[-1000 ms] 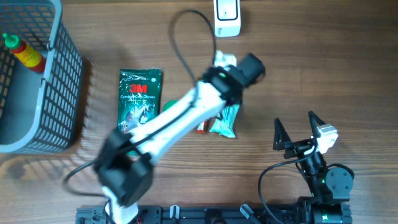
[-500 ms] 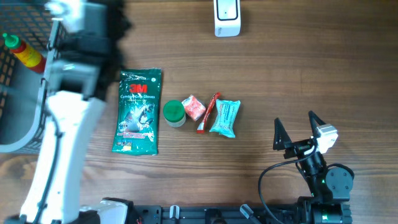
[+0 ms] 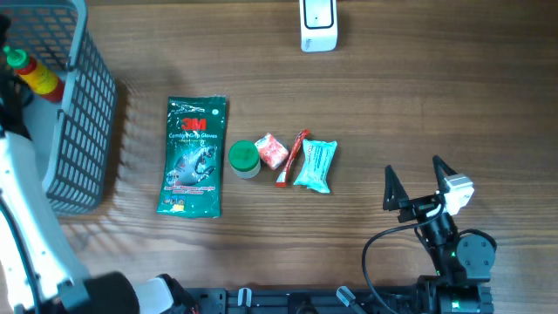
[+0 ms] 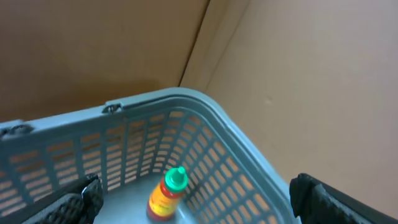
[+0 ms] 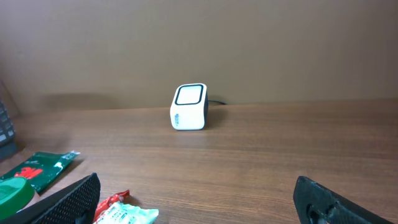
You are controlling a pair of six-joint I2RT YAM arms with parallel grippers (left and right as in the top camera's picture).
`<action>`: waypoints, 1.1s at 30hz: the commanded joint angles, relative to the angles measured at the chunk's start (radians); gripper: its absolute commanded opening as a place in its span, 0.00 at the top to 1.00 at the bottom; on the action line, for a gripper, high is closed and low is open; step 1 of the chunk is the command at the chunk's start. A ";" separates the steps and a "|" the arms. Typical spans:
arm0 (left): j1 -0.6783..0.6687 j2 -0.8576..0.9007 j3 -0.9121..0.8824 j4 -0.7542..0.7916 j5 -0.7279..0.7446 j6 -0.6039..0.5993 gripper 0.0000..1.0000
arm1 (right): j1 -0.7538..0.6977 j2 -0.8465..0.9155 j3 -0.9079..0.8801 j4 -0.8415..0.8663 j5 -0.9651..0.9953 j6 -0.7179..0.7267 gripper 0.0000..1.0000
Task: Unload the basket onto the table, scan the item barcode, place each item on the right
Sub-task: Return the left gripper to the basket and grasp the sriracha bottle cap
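Note:
In the left wrist view my left gripper (image 4: 196,185) hangs open over the grey basket (image 4: 205,106), nothing between its fingers (image 4: 81,198). A red and yellow sauce bottle with a green cap (image 4: 166,194) stands inside, against the wall. From overhead, the bottle (image 3: 35,77) sits in the basket (image 3: 83,131) at far left; only the left arm's white link (image 3: 24,218) shows there. The white scanner (image 3: 318,24) stands at the far edge. My right gripper (image 3: 411,167) rests open at lower right, facing the scanner (image 5: 188,107).
A green 3M gloves pack (image 3: 196,157), a green-capped jar (image 3: 244,159), a small red and white packet (image 3: 272,151), a red stick (image 3: 293,159) and a teal packet (image 3: 316,165) lie in a row mid-table.
The left arm has swung from near the scanner across to the far left, over the basket, its jaws spreading on the way. The right arm has not moved.

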 commanded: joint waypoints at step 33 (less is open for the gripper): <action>0.062 0.626 0.009 0.382 0.185 0.292 0.02 | 0.008 -0.004 -0.001 0.003 0.013 0.011 0.00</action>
